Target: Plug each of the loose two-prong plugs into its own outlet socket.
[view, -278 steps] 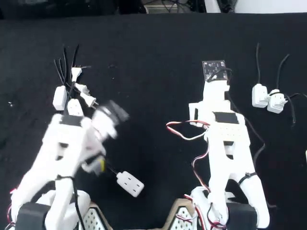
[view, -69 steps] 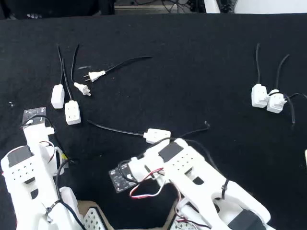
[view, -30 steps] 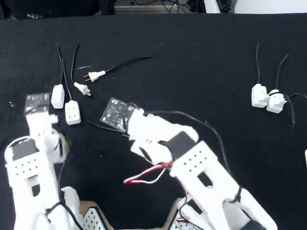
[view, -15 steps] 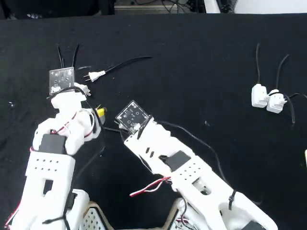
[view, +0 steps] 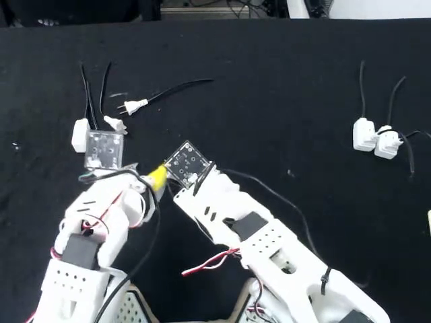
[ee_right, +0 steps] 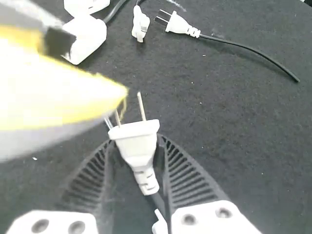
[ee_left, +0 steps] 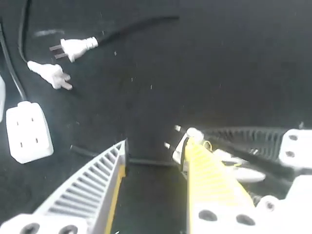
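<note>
Right hand (ee_right: 136,140) grips a white two-prong plug (ee_right: 136,148), left hand (ee_left: 153,146) is half open beside it, two white plugs (ee_left: 73,46) beyond lie loose, so plugging looks barely begun.

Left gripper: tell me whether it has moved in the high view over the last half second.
Yes. The left gripper has drawn away from the farther loose plug, toward the near edge of the table.

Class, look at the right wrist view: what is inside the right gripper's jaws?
The right gripper holds a white two-prong plug, prongs pointing outward. The plug's cord passes back between the jaws, where its course is covered.
</note>
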